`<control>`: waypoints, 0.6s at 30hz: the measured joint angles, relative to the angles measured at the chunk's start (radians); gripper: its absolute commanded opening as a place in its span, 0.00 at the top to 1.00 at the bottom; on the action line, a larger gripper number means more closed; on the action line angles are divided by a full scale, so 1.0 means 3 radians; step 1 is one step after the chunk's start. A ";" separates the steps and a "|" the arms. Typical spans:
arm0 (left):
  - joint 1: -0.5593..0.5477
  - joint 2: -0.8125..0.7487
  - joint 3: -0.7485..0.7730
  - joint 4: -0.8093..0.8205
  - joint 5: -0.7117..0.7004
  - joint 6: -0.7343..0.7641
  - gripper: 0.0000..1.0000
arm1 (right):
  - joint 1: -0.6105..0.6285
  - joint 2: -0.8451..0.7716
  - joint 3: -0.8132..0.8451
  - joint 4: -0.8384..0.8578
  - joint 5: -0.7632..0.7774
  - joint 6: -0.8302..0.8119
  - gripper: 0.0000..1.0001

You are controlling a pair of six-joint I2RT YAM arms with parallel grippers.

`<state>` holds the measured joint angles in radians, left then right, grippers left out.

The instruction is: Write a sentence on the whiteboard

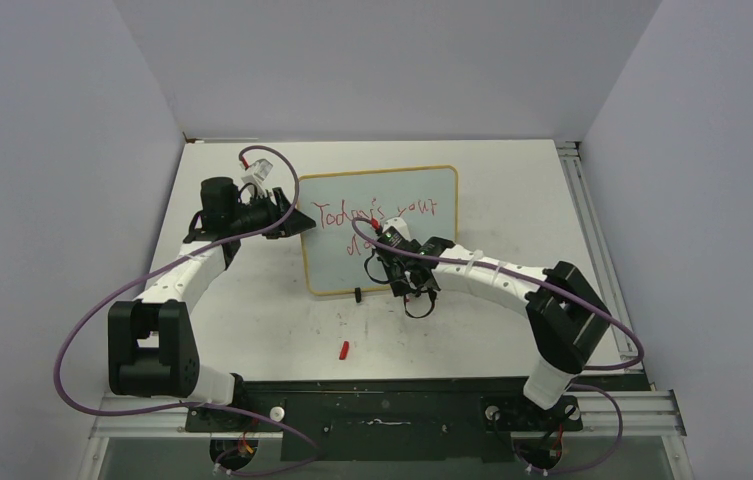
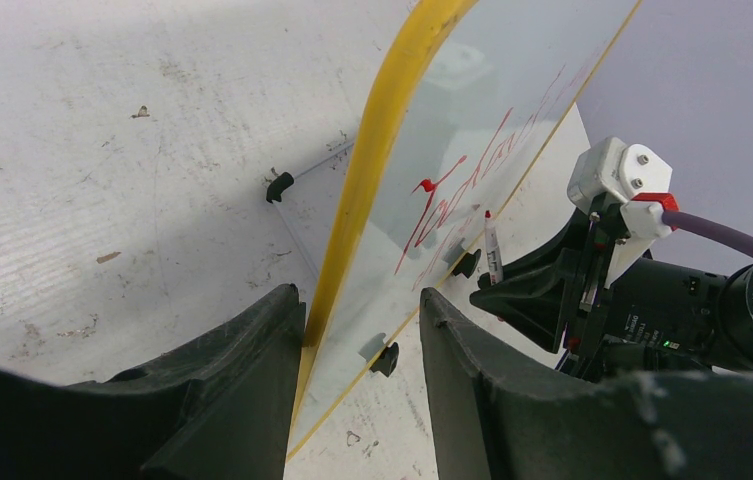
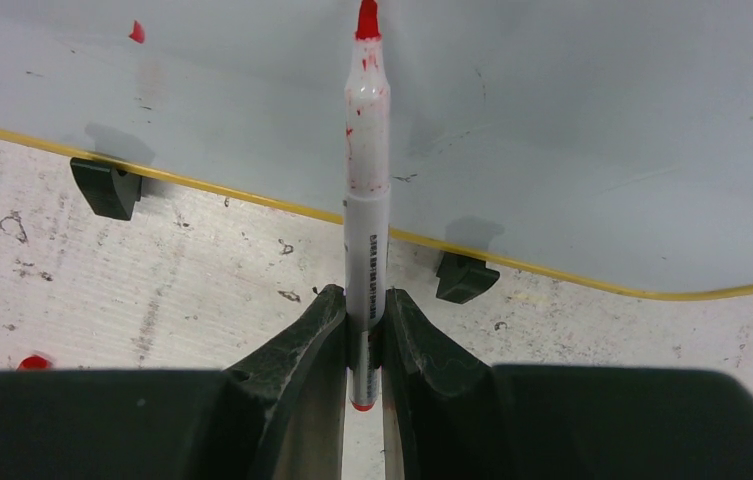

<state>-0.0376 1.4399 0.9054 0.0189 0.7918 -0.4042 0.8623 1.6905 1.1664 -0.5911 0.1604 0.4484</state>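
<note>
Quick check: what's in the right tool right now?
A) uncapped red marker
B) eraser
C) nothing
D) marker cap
A: the right tool is closed on the barrel of a red marker, whose bare red tip points at the whiteboard.
</note>
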 measured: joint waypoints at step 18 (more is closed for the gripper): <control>0.0000 0.0000 0.0000 0.0000 0.0000 0.0000 0.56 | -0.0057 0.0033 0.0000 0.0048 -0.0045 -0.0061 0.95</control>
<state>-0.0376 1.4399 0.9054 0.0189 0.7918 -0.4042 0.8452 1.7004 1.1664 -0.5766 0.1471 0.4301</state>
